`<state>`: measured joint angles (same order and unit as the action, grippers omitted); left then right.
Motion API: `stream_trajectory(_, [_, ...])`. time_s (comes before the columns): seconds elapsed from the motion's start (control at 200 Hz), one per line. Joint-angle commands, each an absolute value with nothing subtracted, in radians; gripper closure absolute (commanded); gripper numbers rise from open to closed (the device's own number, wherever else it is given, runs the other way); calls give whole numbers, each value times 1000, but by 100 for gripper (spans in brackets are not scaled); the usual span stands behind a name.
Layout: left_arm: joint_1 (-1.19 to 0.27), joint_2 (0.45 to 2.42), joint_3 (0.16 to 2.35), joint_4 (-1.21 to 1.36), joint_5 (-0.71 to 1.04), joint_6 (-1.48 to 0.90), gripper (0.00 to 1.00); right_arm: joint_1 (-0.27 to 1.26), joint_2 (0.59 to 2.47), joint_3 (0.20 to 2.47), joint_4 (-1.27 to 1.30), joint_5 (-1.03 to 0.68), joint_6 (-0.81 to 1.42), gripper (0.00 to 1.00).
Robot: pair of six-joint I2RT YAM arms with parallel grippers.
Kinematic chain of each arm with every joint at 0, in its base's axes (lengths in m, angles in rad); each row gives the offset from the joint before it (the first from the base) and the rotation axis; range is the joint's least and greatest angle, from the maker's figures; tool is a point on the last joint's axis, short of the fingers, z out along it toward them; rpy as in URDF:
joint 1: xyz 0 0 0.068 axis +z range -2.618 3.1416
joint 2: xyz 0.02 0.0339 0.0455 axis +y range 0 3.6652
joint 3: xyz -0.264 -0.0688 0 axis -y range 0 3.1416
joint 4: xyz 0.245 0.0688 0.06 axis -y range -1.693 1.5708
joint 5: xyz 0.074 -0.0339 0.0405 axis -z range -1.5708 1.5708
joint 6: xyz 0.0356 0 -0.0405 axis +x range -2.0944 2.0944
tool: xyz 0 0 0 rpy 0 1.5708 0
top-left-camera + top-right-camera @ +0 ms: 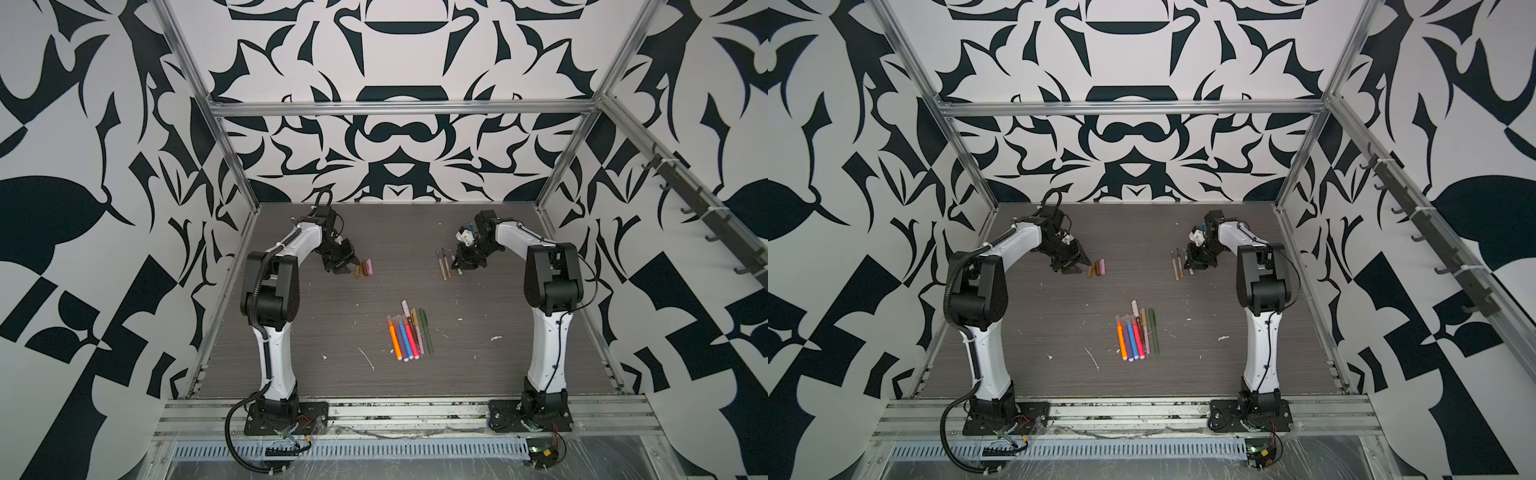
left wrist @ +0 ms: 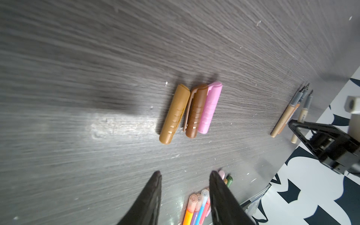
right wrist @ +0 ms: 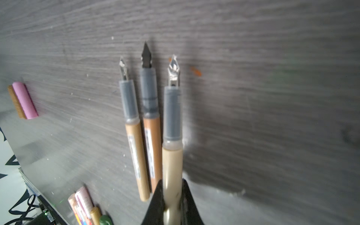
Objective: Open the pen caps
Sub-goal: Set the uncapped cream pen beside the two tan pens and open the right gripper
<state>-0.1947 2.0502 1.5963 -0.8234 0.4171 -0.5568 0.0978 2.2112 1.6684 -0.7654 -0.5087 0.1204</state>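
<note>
Left arm (image 1: pixel 274 353) and right arm (image 1: pixel 544 349) have white shells, black joints (corrugated conduit on left).

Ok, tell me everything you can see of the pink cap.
The pink cap is a short, matte plastic tube with small raised ridges along its side and a lip at one end. It lies flat on the dark wood-grain table, off any pen, side by side against the brown cap. Nothing grips it.

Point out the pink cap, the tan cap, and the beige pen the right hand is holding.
pink cap (image 2: pixel 210 108): left wrist view, middle of its ribbed side.
tan cap (image 2: pixel 174 114): left wrist view, middle of its body.
beige pen (image 3: pixel 173 126): right wrist view, grey grip section.
</note>
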Motion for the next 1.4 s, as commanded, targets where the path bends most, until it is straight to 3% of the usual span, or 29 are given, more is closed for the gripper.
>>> stream_trajectory(0.0, [-191,2009,1600,-819,432,-571,56,89,2208,1711,-766,-539,145,100])
stream_trajectory(0.095, [-192,2019,1616,-825,428,-568,56,82,2224,1722,-768,-562,151,100])
stream_trajectory(0.235, [-190,2028,1627,-818,426,-574,56,77,2232,1729,-765,-587,150,83])
stream_trajectory(0.46, [-190,2061,1663,-827,431,-580,56,67,2245,1762,-762,-616,166,73])
stream_trajectory(0.89, [-187,2114,1723,-862,439,-566,56,66,2245,1775,-734,-637,209,72])
stream_trajectory(1.395, [-179,2179,1674,-823,468,-584,50,66,2011,1679,-674,-637,284,72])
